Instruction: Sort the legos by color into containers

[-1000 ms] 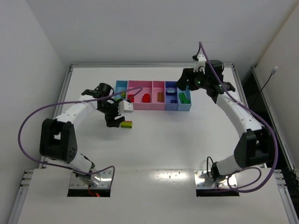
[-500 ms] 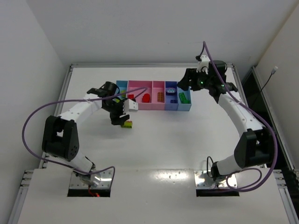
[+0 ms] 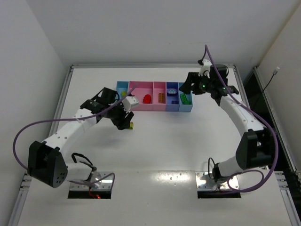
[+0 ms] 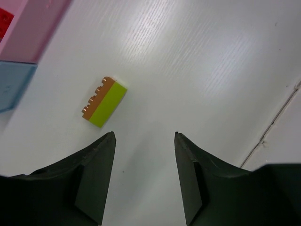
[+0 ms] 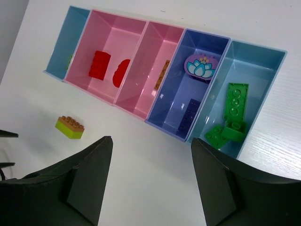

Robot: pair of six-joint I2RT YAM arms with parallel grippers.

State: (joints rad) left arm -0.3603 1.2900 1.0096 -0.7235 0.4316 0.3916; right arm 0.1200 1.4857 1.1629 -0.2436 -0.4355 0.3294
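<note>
Your left arm (image 3: pixel 70 129) has risen a little over the white table (image 3: pixel 188 146) since a second ago. It is holding the left gripper (image 4: pixel 143 136) well above the last loose brick. The right arm (image 3: pixel 240 115) has barely budged and hangs over the right end of the row of shallow plastic trays (image 3: pixel 155 107).

The trays look mostly sorted: red bricks (image 5: pixel 99 63) are in the wide pink tray (image 5: pixel 120 40), an orange piece (image 5: pixel 161 75) in the narrow pink tray (image 5: pixel 150 52), and green bricks (image 5: pixel 235 101) in the blue tray (image 5: pixel 256 59).

The right gripper (image 5: pixel 150 140) is spread wide with nothing in it, and the left gripper is about half open and empty too. The small yellow-green brick with an orange layer on top (image 4: pixel 104 102) sits on the table just in front of the trays. It's ahead and left of the left fingers, not between them yet.

So I'd say you're lining up the grab. Nudge left a touch before closing, or one finger could clip the brick and knock it away.
</note>
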